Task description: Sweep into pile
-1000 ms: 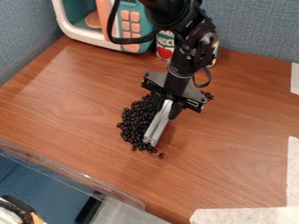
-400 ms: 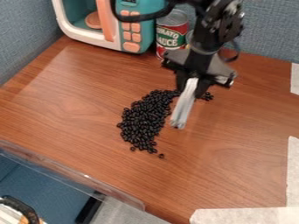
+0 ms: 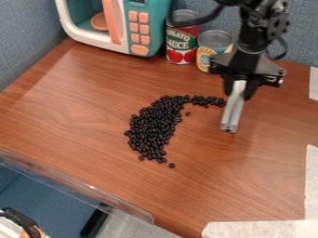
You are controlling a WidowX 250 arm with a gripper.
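Black two-finger gripper [image 3: 239,92] is clamped on a grey metal bar [image 3: 232,111], just beside the thin tail of the glossy black beans [image 3: 151,128], whose bulk lies toward the brown wooden worktop [image 3: 255,172]'s clear-plastic-lipped edge [image 3: 77,187], likely sweep direction.

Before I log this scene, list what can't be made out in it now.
Camera view:
- Round black beans: exact count, overlapping each other.
- Short tin can: lower right side, behind the black robot arm.
- Tall red-and-green tomato can: part of its top, behind a black cable.
- Teal-and-white toy microwave: top, cut off by the upper edge.
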